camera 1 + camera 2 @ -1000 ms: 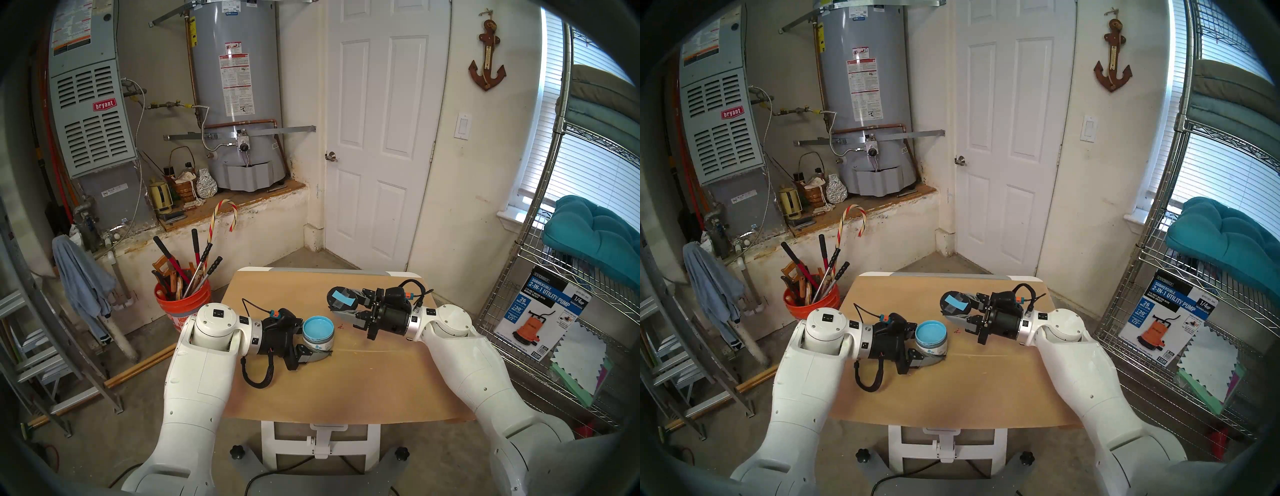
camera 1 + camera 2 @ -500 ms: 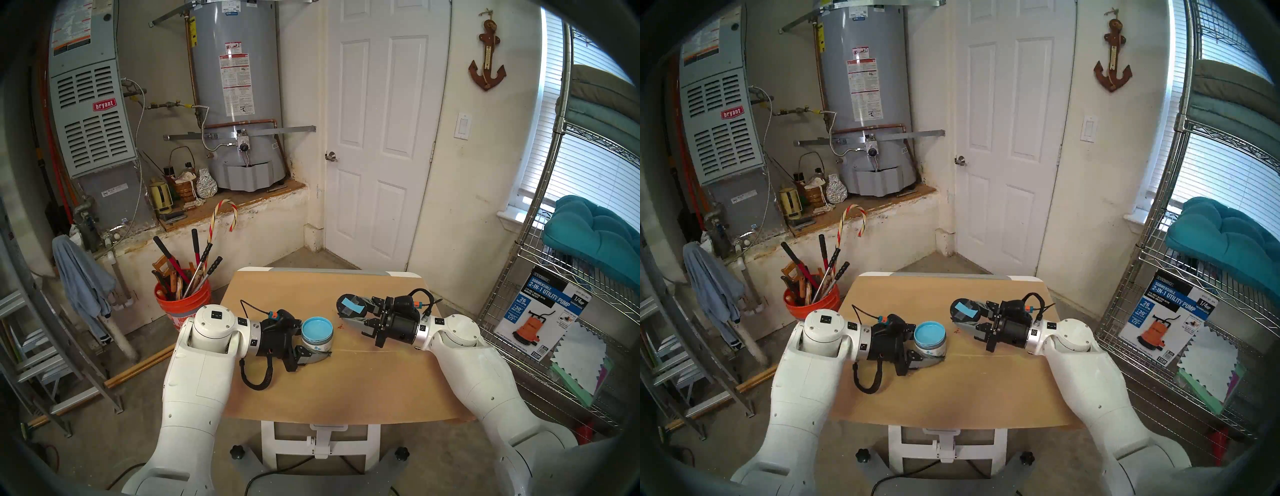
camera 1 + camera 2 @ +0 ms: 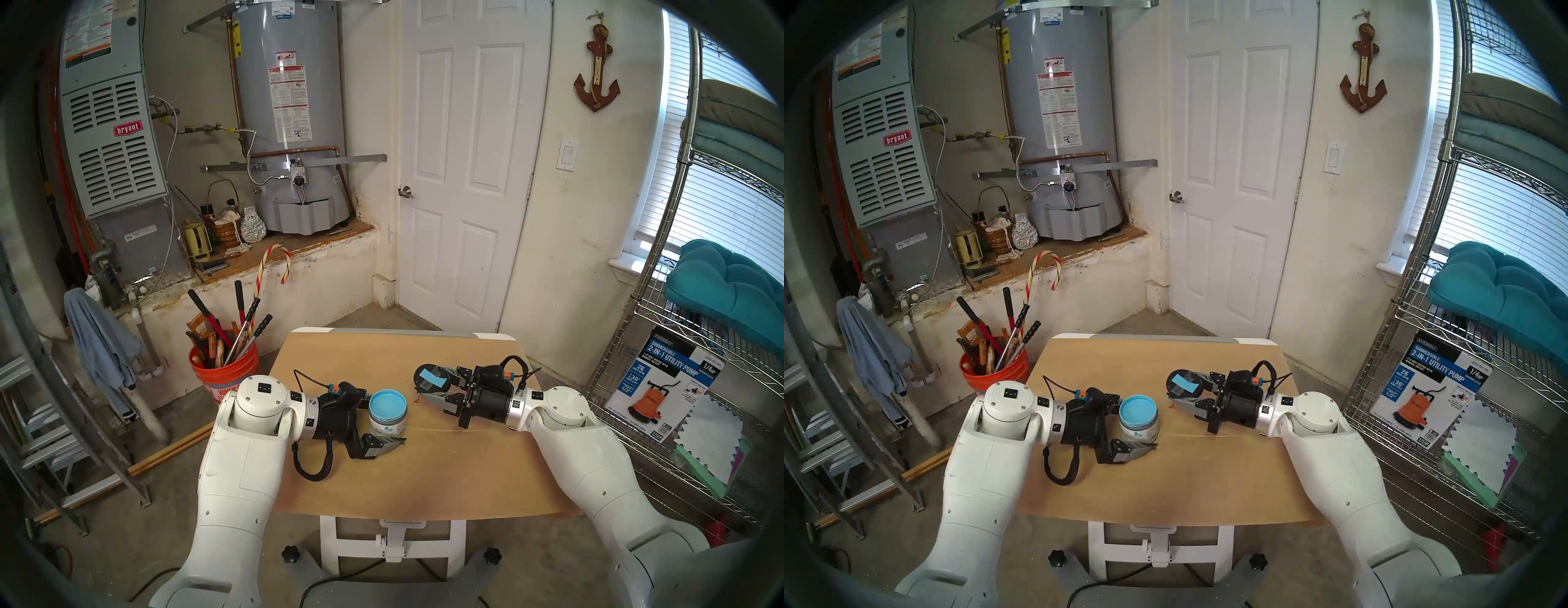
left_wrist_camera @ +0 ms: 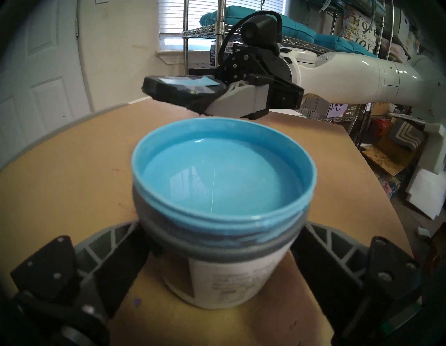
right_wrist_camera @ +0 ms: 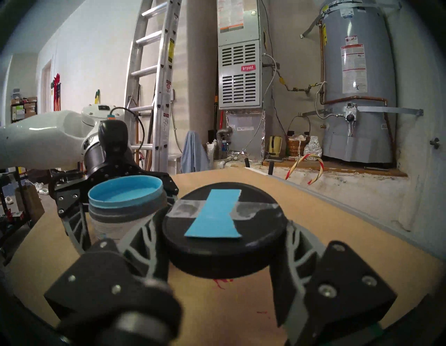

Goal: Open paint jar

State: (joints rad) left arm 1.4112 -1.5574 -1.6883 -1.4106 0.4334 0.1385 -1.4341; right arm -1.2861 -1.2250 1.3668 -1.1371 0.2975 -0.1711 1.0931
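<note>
The paint jar (image 3: 387, 409) stands lidless on the brown table (image 3: 424, 475), its light-blue paint showing in the left wrist view too (image 4: 224, 193). My left gripper (image 3: 384, 422) sits around the jar's lower body with its jaws open. Both fingers (image 4: 115, 244) stand a little off the jar's sides. The black lid (image 3: 430, 377), with a light-blue tape strip across its top, hangs well above the table to the jar's right. My right gripper (image 3: 428, 384) is shut on the lid's rim, which also shows in the right wrist view (image 5: 224, 227).
A small red mark (image 3: 418, 400) lies on the table between jar and lid. An orange bucket of tools (image 3: 225, 373) stands on the floor off the table's left edge. A wire shelf (image 3: 679, 382) stands to the right and a ladder (image 3: 63, 424) to the left.
My left gripper has opened off the jar, its near finger swinging toward me. My right gripper has carried the lid a little to the right and lower.
</note>
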